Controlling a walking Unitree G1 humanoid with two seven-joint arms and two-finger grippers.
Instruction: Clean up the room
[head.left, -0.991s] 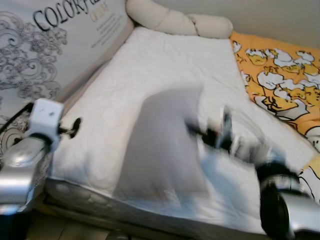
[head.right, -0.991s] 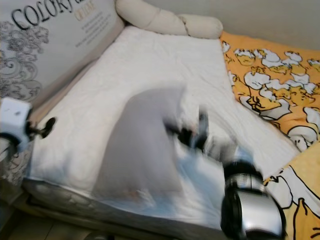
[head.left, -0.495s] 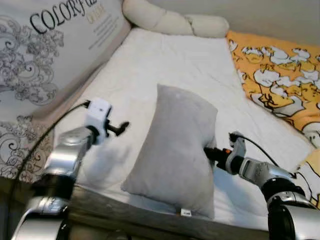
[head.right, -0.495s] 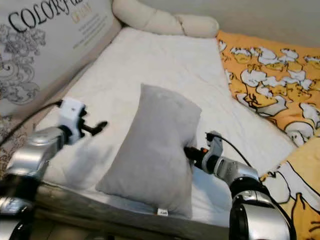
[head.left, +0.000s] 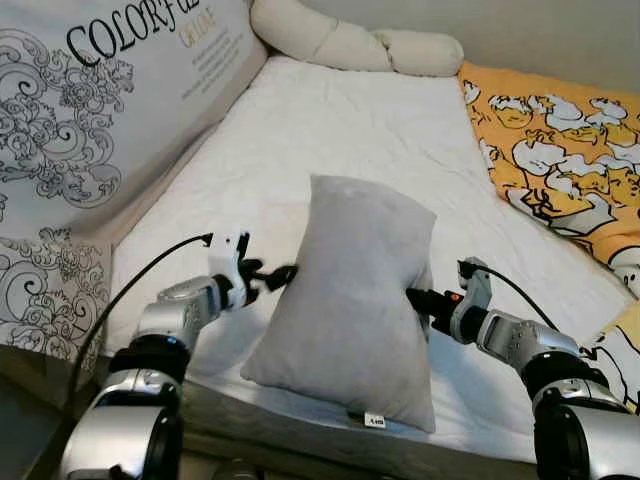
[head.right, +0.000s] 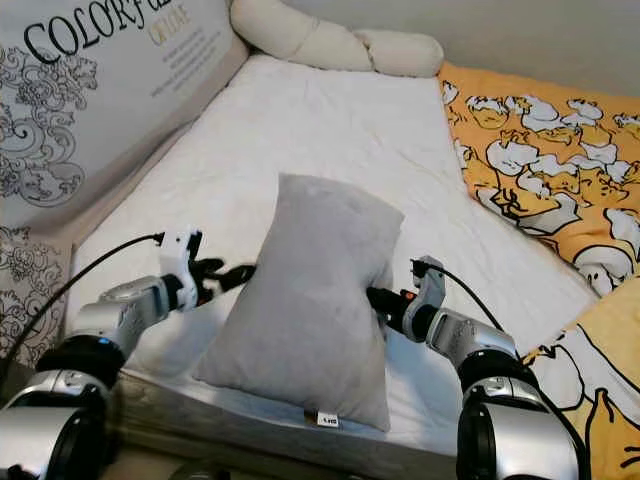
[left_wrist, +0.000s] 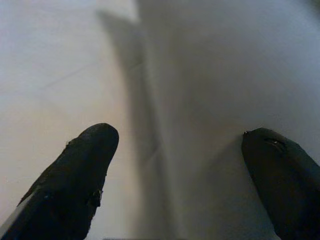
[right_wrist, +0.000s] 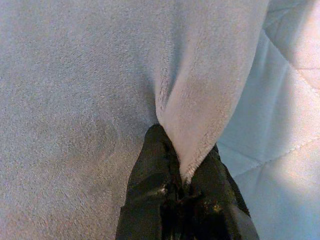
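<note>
Grey pillow (head.left: 352, 300) lying flat near foot edge of white mattress (head.left: 340, 130); right gripper (right_wrist: 182, 172) pinched on thin edge fold; left gripper (left_wrist: 175, 165) spread wide against opposite side; risks: fold slipping free, pillow sliding off edge.

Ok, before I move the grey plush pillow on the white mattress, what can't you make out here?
- Grey plush pillow: its far face, turned away from the eye views.
- Small tag: print too small.
- Left gripper: contact with the pillow unclear; wrist view shows fingers apart.
- Orange patterned blanket: cut off by the edge.
</note>
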